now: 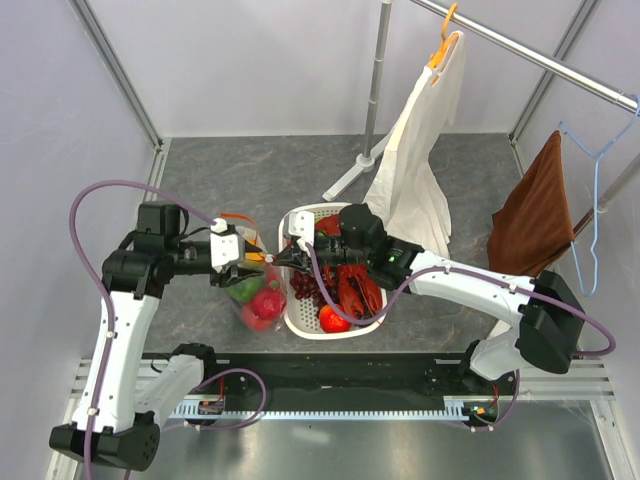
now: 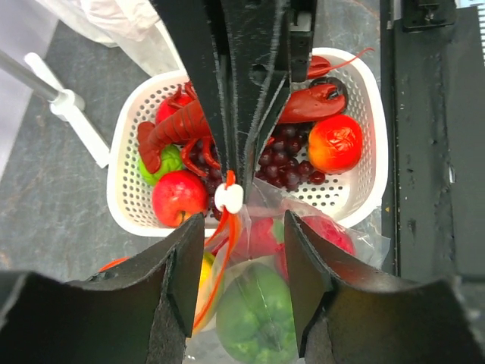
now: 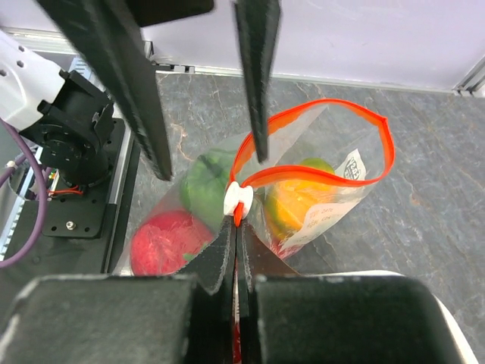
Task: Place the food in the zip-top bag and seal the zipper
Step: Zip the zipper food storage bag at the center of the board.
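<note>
Just left of the white basket (image 2: 123, 180), the right gripper (image 3: 236, 239) reaches across, clenched on the zipper (image 3: 326, 177) right behind its white slider (image 3: 237, 200). The left gripper (image 2: 242, 231) hangs released, straddling the zip-top bag (image 3: 333, 144), which holds a green pepper (image 3: 204, 182), red fruit (image 3: 163, 243) and yellow piece (image 3: 292, 208).

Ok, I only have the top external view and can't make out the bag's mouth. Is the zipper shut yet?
Observer: No; in the right wrist view the zipper gapes in an open loop beyond its white slider.
Operator: What's the right gripper doing?
Observer: The right gripper is shut on the zipper, right beside the slider.
Operator: And the left?
Observer: The left gripper is open, fingers apart over the green pepper.
</note>
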Robot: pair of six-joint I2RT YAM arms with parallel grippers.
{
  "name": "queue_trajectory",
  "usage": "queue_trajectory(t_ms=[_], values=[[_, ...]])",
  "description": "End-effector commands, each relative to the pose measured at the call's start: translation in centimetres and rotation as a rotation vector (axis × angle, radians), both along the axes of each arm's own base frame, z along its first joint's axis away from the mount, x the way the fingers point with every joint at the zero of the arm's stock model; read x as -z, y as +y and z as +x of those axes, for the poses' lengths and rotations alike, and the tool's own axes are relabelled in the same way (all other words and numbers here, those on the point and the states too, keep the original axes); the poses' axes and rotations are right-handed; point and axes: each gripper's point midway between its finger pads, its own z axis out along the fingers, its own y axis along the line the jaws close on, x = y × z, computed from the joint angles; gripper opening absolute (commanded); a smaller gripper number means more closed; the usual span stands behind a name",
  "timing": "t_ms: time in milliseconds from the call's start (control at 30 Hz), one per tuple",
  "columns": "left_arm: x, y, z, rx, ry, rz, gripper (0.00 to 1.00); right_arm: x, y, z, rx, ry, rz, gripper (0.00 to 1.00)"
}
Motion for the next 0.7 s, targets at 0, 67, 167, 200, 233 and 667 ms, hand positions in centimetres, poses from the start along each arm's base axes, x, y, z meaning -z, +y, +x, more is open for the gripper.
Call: queue_trajectory(t_ms=[0, 67, 167, 200, 233, 667], values=[[-1.1, -0.8, 0.7, 0.051, -0.004, -0.021, 0.52, -2.7, -0.2, -0.9, -0.028, -0.106, 0.065, 0.0], [-0.9, -1.0, 1.1, 0.055, 0.003, -0.013, 0.52, -2.7, -0.3, -1.2, -0.034, -0.12, 0.061, 0.0], [-0.9, -1.2, 1.4, 0.058, 0.006, -0.016, 0.52, -2.7, -0.3, -1.5, -0.042, -0.133, 0.057, 0.0], [-0.8, -1.3, 1.4, 0.061, 0.007, -0.016, 0.51, -2.6, -0.3, -1.7, -0.046, -0.134, 0.055, 0.0], [-0.7, -1.5, 1.2, 0.07, 0.01, -0.014, 0.49, -2.7, -0.3, -1.7, -0.044, -0.139, 0.057, 0.0], [1.7, -1.4, 1.6, 0.06, 0.042, 0.069, 0.08, -2.7, -0.5, -1.6, -0.026, -0.151, 0.062, 0.0]])
